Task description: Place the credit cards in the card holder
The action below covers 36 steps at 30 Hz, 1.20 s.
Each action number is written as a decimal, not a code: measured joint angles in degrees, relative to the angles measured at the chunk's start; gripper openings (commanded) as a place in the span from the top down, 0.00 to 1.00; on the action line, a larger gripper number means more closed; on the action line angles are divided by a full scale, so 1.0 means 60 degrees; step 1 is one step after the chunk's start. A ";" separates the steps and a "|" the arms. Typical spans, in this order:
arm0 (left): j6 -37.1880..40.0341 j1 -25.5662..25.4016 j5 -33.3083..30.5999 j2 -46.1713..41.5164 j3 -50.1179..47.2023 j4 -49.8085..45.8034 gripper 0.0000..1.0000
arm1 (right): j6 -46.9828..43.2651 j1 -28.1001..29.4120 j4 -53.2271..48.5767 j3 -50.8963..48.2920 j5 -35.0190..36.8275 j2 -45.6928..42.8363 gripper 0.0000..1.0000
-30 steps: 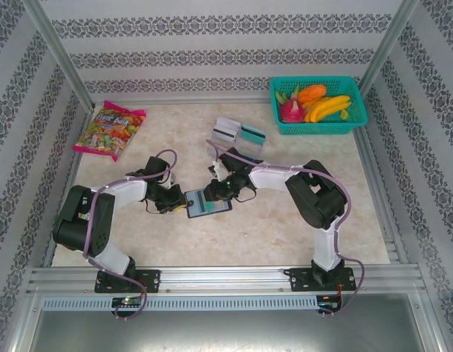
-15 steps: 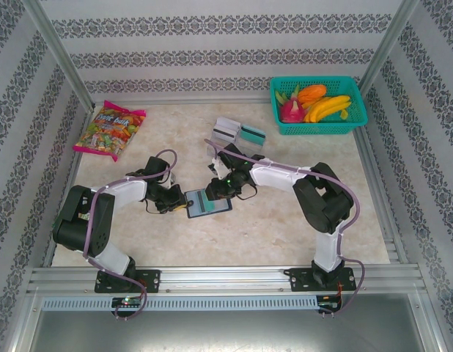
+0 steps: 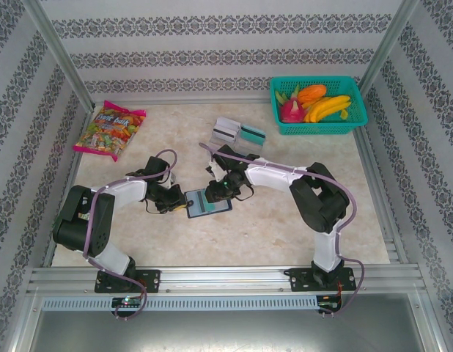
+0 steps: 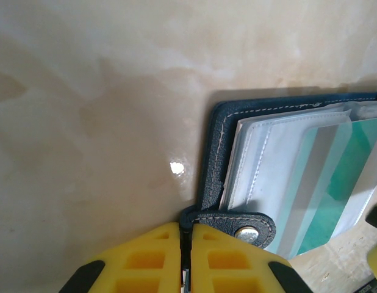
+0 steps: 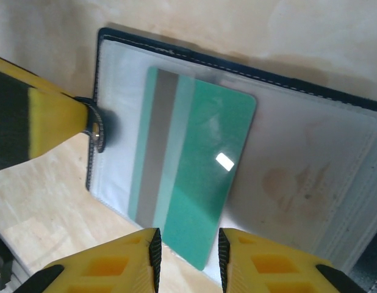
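Top camera looks steeply down from high up; both wrist cameras (close, facing downward) share the card holder (image 4: 210,159).

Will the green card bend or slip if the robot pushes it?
The green card probably stays stiff: its edges look straight. It is likely slippery: it shines and touches the glossy sleeve of the card holder.

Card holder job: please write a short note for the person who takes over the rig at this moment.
Left tool: shut on the card holder at its snap tab, keeping it open.
Right tool: fingers apart, around the near corner of the teal card.
Teal card: lies on the clear sleeve, seemingly partly in; its near corner sticks out past the holder's edge.
Done: no card fully in, as far as I can tell.
Left: push this card home, then fetch the other cards lying farther back.
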 measured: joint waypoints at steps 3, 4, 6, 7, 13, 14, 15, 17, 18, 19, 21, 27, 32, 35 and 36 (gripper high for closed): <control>-0.0004 0.0000 0.0000 0.0000 0.0000 0.0000 0.91 | 0.0000 0.0004 -0.0058 0.0044 0.0058 0.0146 0.68; -0.0004 0.0000 0.0000 0.0000 0.0000 0.0007 0.91 | 0.0000 0.0025 -0.0066 0.0051 0.0076 0.0178 0.68; -0.0004 -0.0004 0.0004 0.0000 -0.0004 0.0036 0.92 | 0.0000 0.0069 -0.0091 0.0102 0.0113 0.0240 0.68; -0.0004 -0.0004 0.0007 0.0000 -0.0004 0.0044 0.92 | 0.0000 0.0113 -0.0109 0.0160 0.0135 0.0284 0.68; -0.0004 -0.0004 0.0036 0.0000 -0.0022 0.0102 0.93 | -0.0033 0.0455 -0.0244 0.0805 0.0142 0.0743 0.68; -0.0004 -0.0004 0.0036 0.0000 -0.0025 0.0127 0.93 | -0.0055 0.0517 -0.0295 0.0914 0.0171 0.0816 0.68; -0.0004 -0.0007 0.0036 0.0000 -0.0025 0.0142 0.93 | -0.0084 0.0572 -0.0342 0.1002 0.0200 0.0867 0.68; -0.0004 -0.0011 0.0036 0.0000 -0.0029 0.0178 0.93 | -0.0146 0.0685 -0.0437 0.1191 0.0222 0.0954 0.68; -0.0004 -0.0011 0.0036 0.0000 -0.0029 0.0182 0.93 | -0.0153 0.0718 -0.0459 0.1260 0.0226 0.0984 0.68; -0.0004 -0.0011 0.0036 0.0000 -0.0029 0.0189 0.93 | -0.0175 0.0750 -0.0503 0.1337 0.0237 0.1013 0.68; -0.0004 -0.0011 0.0040 0.0000 -0.0029 0.0193 0.94 | -0.0215 0.0769 -0.0579 0.1472 0.0244 0.1078 0.68; -0.0004 -0.0011 0.0036 0.0000 -0.0029 0.0189 0.94 | -0.0317 0.0787 -0.0678 0.1563 0.0393 0.1137 0.68; -0.0004 -0.0011 0.0036 0.0000 -0.0029 0.0189 0.94 | -0.0397 0.0597 -0.0820 0.1497 0.0634 0.1082 0.67; -0.0004 -0.0011 0.0036 0.0000 -0.0029 0.0193 0.94 | -0.0397 0.0408 -0.0867 0.1475 0.0648 0.1056 0.67; -0.0004 -0.0011 0.0036 0.0000 -0.0029 0.0193 0.94 | -0.0397 0.0375 -0.0871 0.1475 0.0674 0.1056 0.67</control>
